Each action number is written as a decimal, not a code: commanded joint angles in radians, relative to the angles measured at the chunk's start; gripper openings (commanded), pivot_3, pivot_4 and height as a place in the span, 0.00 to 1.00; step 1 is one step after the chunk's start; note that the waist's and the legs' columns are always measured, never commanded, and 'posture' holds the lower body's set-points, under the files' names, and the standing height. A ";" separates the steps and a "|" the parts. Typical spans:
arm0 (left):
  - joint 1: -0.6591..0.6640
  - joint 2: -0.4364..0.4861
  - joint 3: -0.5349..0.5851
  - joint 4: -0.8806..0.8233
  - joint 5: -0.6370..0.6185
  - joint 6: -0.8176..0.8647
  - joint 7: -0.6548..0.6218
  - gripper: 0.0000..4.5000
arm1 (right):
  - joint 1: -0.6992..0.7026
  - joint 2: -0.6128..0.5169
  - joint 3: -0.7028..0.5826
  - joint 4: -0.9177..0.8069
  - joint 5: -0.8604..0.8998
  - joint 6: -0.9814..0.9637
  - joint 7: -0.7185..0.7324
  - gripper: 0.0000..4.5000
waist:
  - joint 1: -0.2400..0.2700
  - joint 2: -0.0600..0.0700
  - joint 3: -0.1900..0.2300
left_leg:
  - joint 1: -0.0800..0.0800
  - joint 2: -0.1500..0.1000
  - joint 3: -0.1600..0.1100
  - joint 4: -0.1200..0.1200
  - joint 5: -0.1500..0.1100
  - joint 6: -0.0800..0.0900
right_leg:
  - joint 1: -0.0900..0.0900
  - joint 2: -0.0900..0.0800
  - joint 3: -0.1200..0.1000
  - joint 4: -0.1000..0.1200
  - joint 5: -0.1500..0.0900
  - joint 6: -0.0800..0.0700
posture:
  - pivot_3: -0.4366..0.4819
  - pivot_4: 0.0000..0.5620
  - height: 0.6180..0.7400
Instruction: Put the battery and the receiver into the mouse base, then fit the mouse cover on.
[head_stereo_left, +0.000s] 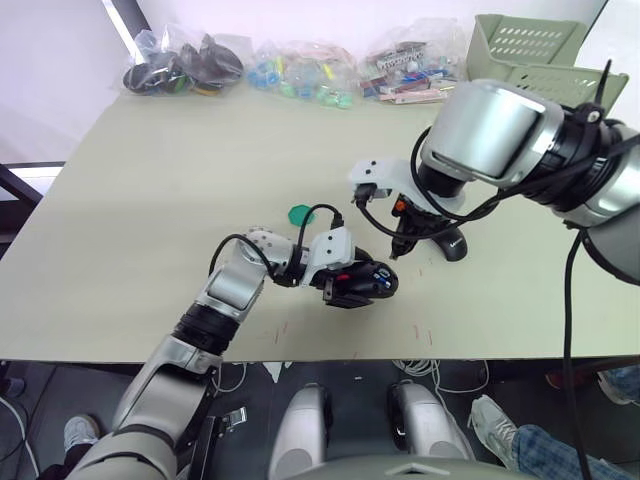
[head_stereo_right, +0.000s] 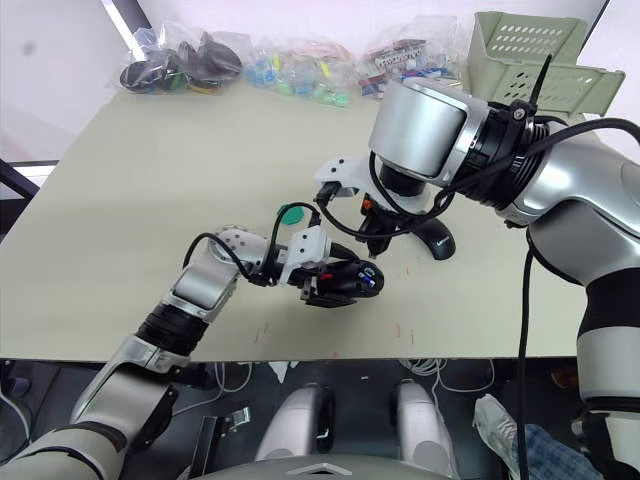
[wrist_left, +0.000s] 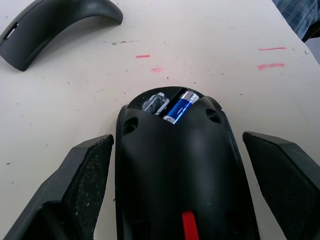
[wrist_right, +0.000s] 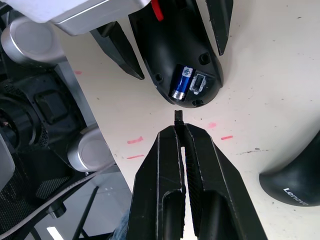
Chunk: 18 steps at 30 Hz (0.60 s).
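While left pincer (wrist_left: 177, 190) gapes round one mouse base (wrist_left: 175, 165) | one battery (wrist_left: 179, 106) inside | right pincer (wrist_right: 178, 120) pinches receiver

My arms are brushed silver cylinders joined by black ribbed collars, with loose black cables looping along both forearms. Each wrist carries a white housing. The left hand (head_stereo_left: 352, 285) and the right hand (wrist_right: 178, 131) each end in two black wedge-shaped fingers (wrist_left: 75, 195) with rough, speckled inner pads.
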 joint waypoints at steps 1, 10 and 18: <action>-0.018 -0.005 -0.004 -0.009 0.008 -0.018 -0.004 0.83 | -0.006 -0.007 -0.049 -0.004 0.000 0.009 -0.007 0.00 | 0.000 0.000 0.000 | 0.000 0.000 0.000 0.000 0.000 0.000 | 0.000 0.000 0.000 0.000 0.000 0.000 | 0.48 0.27 1.00; -0.011 -0.006 -0.004 -0.011 0.021 -0.029 -0.004 0.68 | 0.028 0.006 -0.069 0.010 -0.001 0.032 -0.041 0.00 | 0.000 0.000 0.000 | 0.000 0.000 0.000 0.000 0.000 0.000 | 0.000 0.000 0.000 0.000 0.000 0.000 | 0.48 0.27 1.00; -0.008 -0.014 0.001 -0.019 0.018 -0.018 0.002 0.68 | 0.085 0.072 -0.114 0.100 0.000 0.066 -0.127 0.00 | 0.001 0.000 0.000 | 0.000 0.000 0.000 0.000 0.000 0.000 | 0.000 0.000 0.000 0.000 0.000 0.000 | 0.48 0.27 1.00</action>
